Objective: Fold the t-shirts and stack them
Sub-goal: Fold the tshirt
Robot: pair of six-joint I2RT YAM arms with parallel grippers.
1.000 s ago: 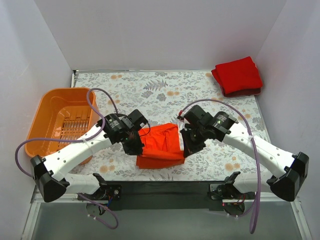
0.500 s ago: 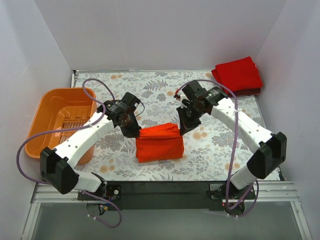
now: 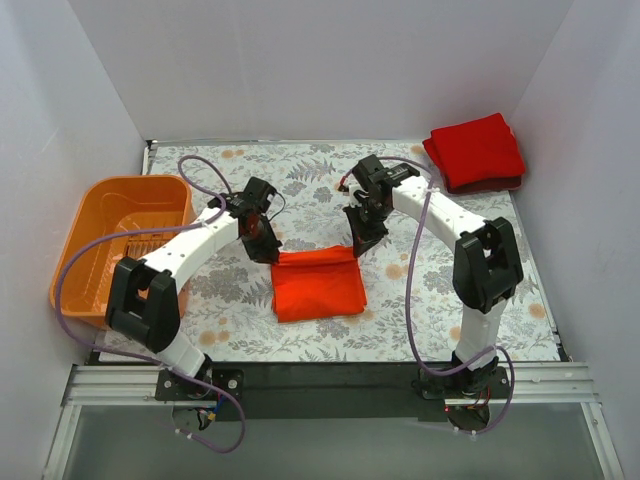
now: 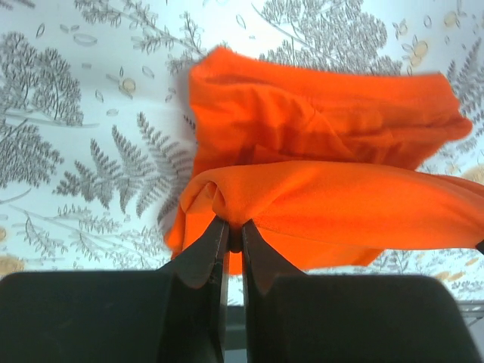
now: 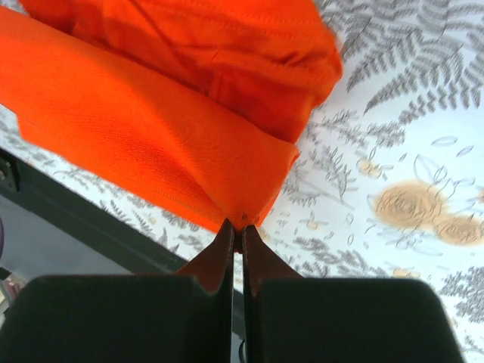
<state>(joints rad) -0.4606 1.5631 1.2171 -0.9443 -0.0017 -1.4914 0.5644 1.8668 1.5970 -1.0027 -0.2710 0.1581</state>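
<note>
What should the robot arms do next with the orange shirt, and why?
Probably lower the held edge and let go. The left gripper and right gripper each pinch a far corner of the orange-red t-shirt. It already lies doubled over on the table, and the wrist views show the held edge raised above the layer beneath.

left arm (image 3: 190, 250), right arm (image 3: 432, 213) bent inward, left pincer (image 3: 271, 254) clamped, right pincer (image 3: 360, 247) clamped
</note>
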